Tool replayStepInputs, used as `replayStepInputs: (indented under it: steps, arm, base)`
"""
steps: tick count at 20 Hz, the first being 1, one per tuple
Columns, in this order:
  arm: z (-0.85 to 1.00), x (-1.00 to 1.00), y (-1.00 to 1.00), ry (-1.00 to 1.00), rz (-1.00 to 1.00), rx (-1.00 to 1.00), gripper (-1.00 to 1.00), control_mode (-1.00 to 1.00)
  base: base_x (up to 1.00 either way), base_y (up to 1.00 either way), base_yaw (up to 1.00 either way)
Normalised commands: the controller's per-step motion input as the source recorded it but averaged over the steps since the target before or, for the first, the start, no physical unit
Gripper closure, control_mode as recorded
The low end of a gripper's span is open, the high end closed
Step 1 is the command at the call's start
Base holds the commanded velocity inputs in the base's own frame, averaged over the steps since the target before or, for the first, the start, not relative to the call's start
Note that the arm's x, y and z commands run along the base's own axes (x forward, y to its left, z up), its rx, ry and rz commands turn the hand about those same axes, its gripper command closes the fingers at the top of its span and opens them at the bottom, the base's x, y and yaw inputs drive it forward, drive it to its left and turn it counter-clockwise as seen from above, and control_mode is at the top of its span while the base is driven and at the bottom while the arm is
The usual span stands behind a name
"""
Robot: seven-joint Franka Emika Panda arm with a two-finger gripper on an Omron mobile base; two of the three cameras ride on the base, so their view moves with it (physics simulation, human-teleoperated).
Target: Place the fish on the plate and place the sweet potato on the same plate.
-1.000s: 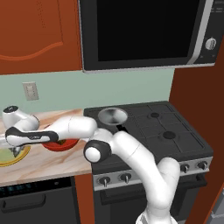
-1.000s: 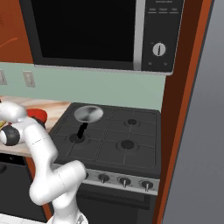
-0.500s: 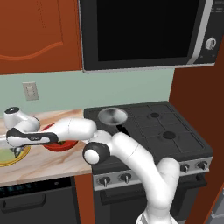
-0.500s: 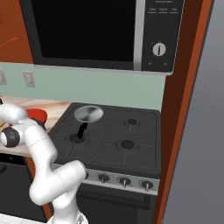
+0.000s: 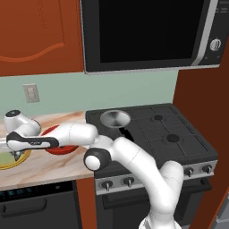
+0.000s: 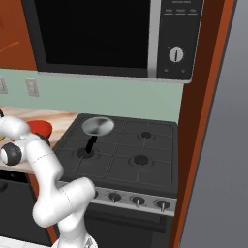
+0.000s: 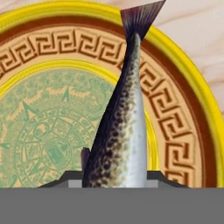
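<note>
My gripper (image 7: 116, 180) is shut on the fish (image 7: 120, 131), a slim silver-grey fish with a speckled back. Its dark tail points away from the hand, over the far rim. The fish hangs just above the plate (image 7: 183, 144), which has a yellow rim, a brown key-pattern band and a pale green centre. From the left base camera, the gripper (image 5: 17, 154) reaches far left over the counter, above the plate (image 5: 15, 164) at the picture's left edge. The sweet potato is out of view.
A red bowl (image 5: 60, 148) (image 6: 39, 128) sits on the marble counter (image 5: 49, 167) right of the plate, under my forearm. A black stove (image 5: 156, 138) with a grey pan (image 5: 115, 118) stands to the right. A microwave (image 5: 147, 31) hangs above it.
</note>
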Motion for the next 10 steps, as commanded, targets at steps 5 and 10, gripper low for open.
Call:
replayStepInputs:
  steps: [5, 10]
  arm:
    - [0.0, 0.02, 0.08, 0.0, 0.0, 0.0, -1.0, -1.0]
    - [0.02, 0.0, 0.0, 0.0, 0.0, 0.0, -1.0, -1.0]
  base:
    - [0.0, 0.0, 0.0]
    - [0.0, 0.0, 0.0]
